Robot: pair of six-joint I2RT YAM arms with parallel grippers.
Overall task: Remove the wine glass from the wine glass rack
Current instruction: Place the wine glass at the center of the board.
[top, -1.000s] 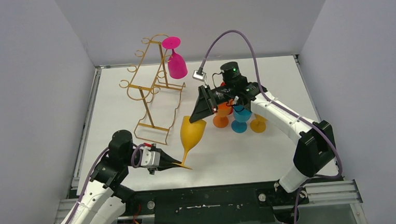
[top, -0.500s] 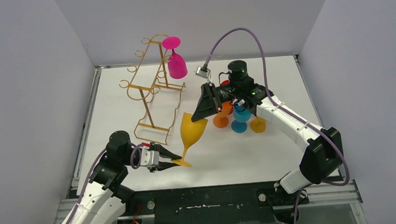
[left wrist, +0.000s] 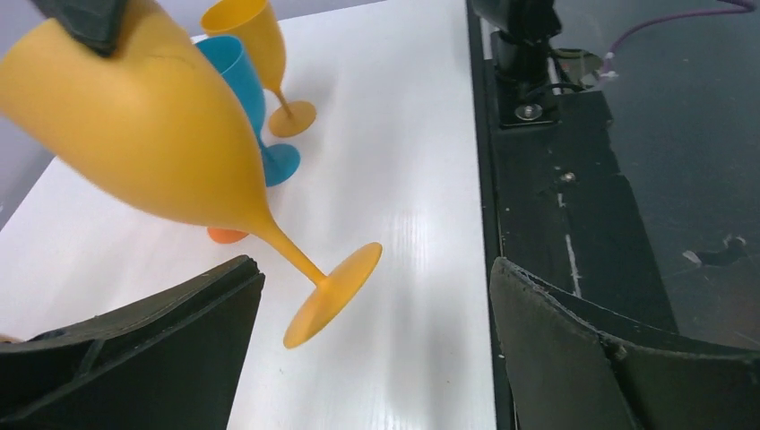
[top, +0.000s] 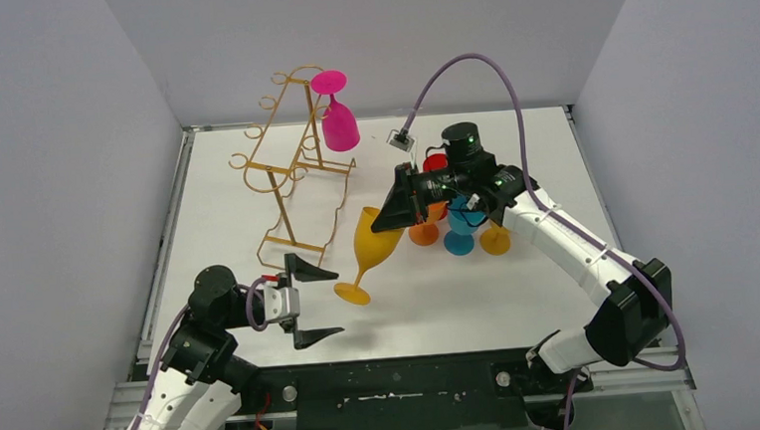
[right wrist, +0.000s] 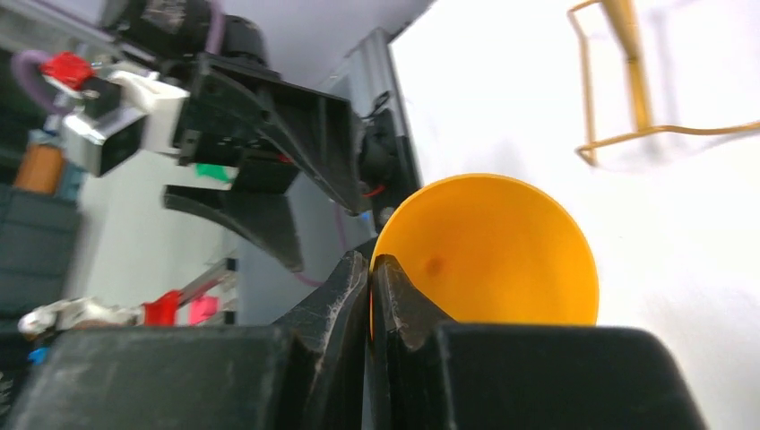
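Because the right gripper (top: 381, 223) holds the yellow wine glass (top: 373, 247) only by a thin pinch on its rim, with the glass leaning and its foot high over the table (top: 461, 305), I judge that the glass can turn in the jaws or slip out if the arm moves fast; the foot does not touch the table. The left gripper (top: 314, 304) stands wide and holds nothing, with its fingers on either side of the foot and apart from it, so a careless move could knock the foot. The blue glass (top: 462, 225) and the orange glass (top: 423, 234) stand just beside, under the right arm, and could be pushed over. The yellow glass is off the wine glass rack (top: 296, 166), near its base on the right. Only the top view shows the pink glass (top: 339, 126) hanging upside down at the far end of the rack; only the right wrist view shows the rim squeezed between the two closed fingers
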